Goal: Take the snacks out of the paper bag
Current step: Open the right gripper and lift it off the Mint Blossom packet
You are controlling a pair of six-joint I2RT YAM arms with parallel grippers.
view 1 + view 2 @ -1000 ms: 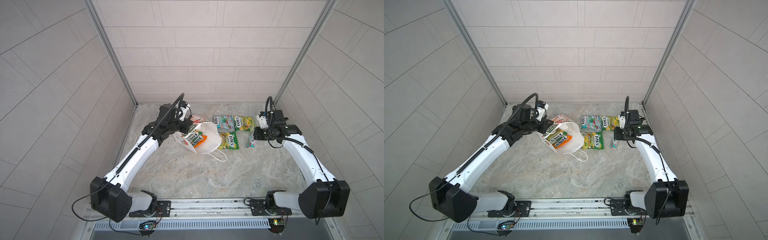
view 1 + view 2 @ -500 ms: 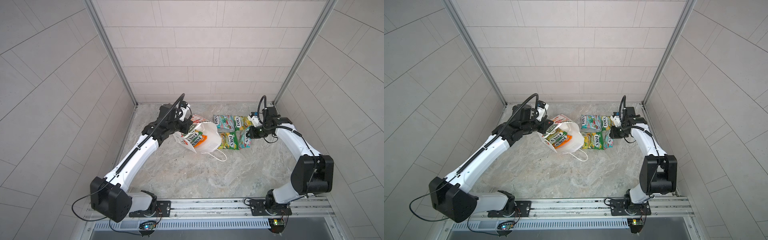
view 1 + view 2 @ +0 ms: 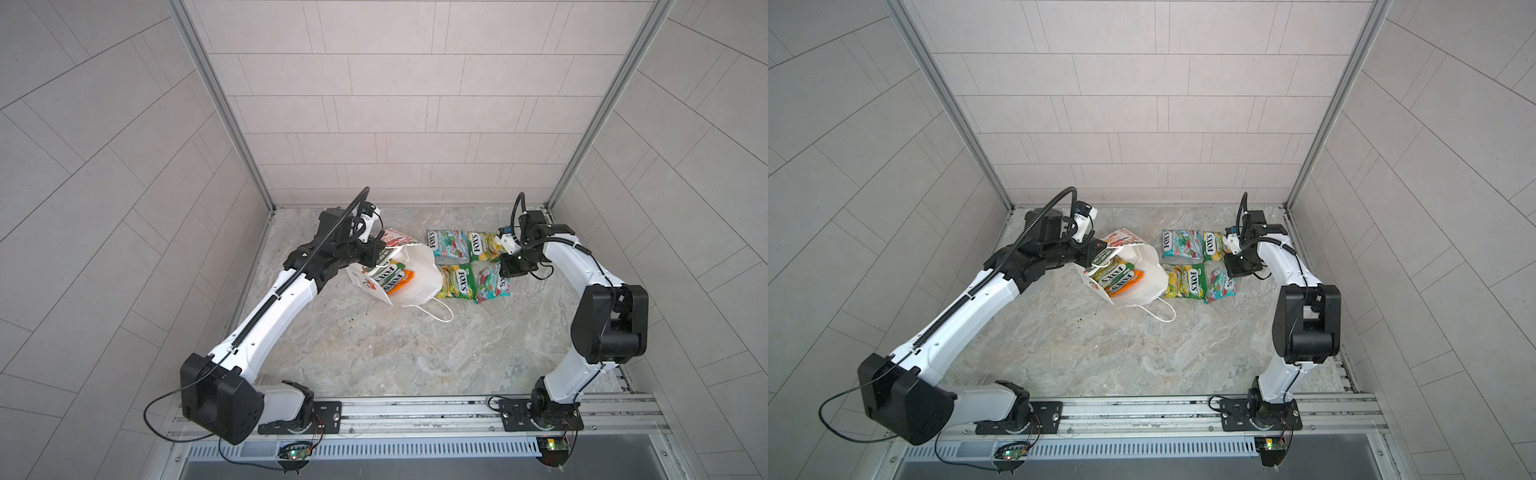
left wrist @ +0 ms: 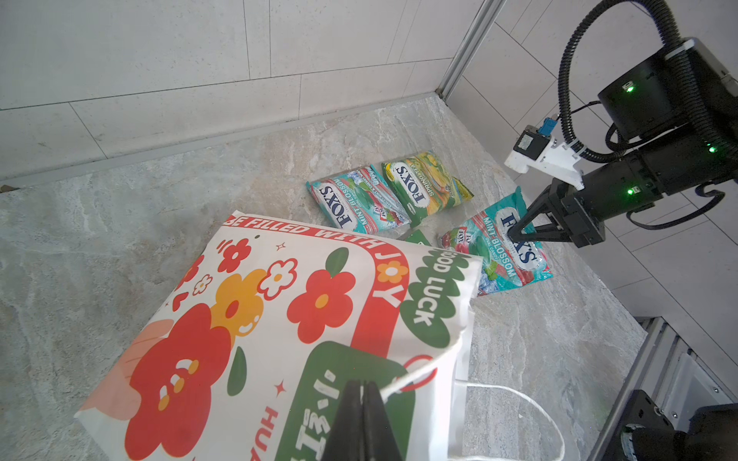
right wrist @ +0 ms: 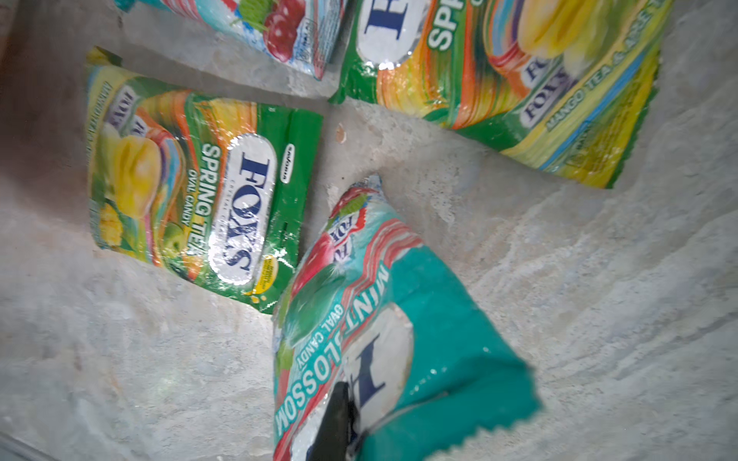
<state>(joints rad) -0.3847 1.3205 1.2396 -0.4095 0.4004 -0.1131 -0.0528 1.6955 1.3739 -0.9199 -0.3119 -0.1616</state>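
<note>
Left gripper (image 4: 361, 415) is clamped on the bag (image 4: 279, 319) rim, holding it tilted; two packets (image 3: 388, 276) lie inside. Right gripper (image 4: 519, 233) pinches a teal packet (image 4: 491, 255), its far end down on the table (image 3: 374, 353) beside three others (image 3: 459, 280). Recommended: release fully, lift straight up, disturb no neighbours, hold the bag steady.

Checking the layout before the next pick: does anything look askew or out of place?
Yes. The paper bag leans tilted, not upright, its top pinched by the left gripper. The front teal packet sits crooked, one end raised in the right gripper.
</note>
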